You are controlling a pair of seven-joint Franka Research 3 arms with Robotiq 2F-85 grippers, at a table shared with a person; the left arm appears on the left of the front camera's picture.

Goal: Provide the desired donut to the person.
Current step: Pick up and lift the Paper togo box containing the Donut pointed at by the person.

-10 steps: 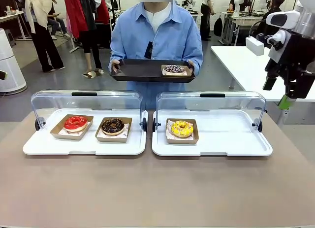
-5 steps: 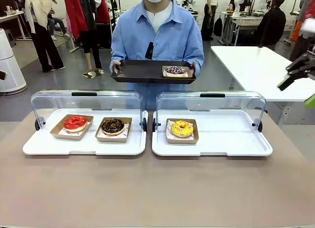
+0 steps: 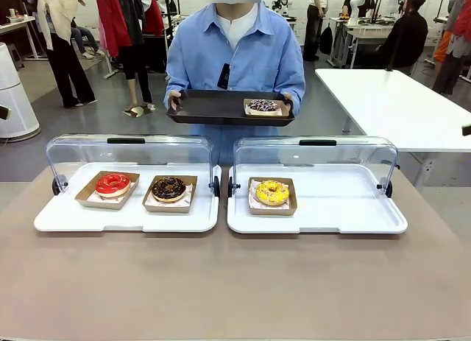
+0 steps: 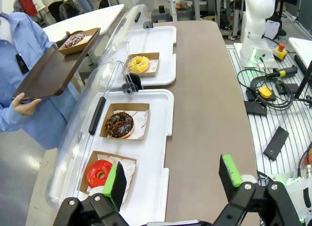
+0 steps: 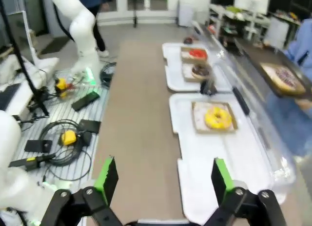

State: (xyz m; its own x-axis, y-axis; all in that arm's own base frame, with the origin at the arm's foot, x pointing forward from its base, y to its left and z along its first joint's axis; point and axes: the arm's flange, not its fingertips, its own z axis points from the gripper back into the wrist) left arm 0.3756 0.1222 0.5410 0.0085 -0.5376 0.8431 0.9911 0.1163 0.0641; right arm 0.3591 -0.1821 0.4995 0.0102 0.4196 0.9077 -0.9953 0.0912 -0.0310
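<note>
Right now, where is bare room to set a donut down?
Right display tray: bare right of the yellow donut. Serving tray: bare left of the sprinkled donut. Left display tray is crowded by the red donut and chocolate donut.

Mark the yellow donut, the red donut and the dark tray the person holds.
yellow donut (image 3: 263,192), front view, left side of its iced ring.
red donut (image 3: 103,185), front view, left side of its ring.
dark tray (image 3: 210,105), front view, bare middle of its floor.
</note>
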